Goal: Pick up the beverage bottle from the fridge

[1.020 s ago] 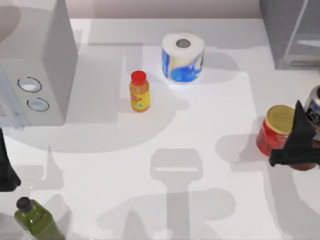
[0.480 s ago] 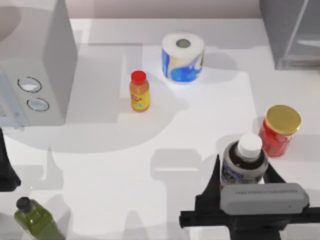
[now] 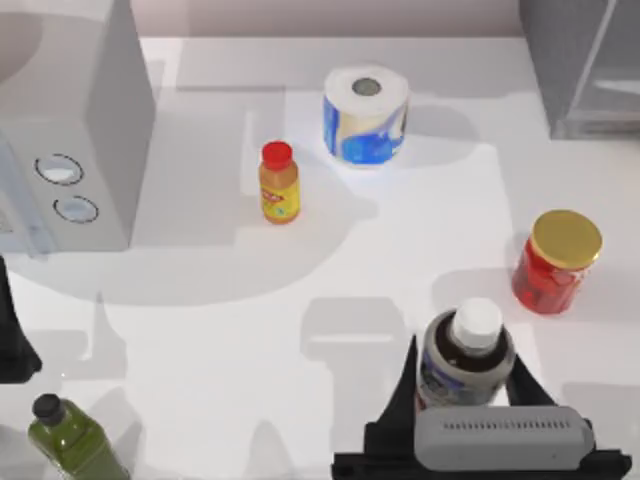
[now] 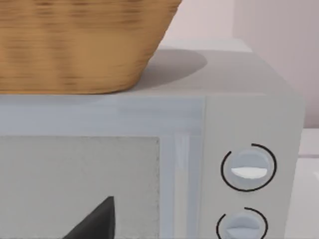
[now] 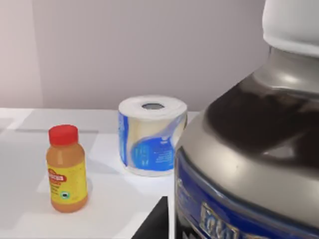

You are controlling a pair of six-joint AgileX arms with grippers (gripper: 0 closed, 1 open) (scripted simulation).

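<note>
The beverage bottle [image 3: 476,325], dark grey-brown with a white cap and a blue-and-white label, stands upright near the table's front edge, right of centre. My right gripper [image 3: 466,372] is shut on it, one dark finger on each side of its body. In the right wrist view the bottle [image 5: 249,149] looms very close. The fridge [image 3: 585,60], a dark grey cabinet with a pale-framed glassy panel, is at the back right corner. My left gripper [image 3: 10,335] is parked at the left edge of the table.
A red jar with a yellow lid [image 3: 555,262] stands just behind and right of the held bottle. An orange bottle [image 3: 279,183] and a paper roll [image 3: 365,115] sit mid-table. A light grey box with two dials [image 3: 70,130], a basket [image 4: 75,45] on top, is at the left. A green bottle [image 3: 70,440] is front left.
My right gripper has carried the bottle from the right edge leftward and toward the front edge, past the red jar. The left arm has not moved.
</note>
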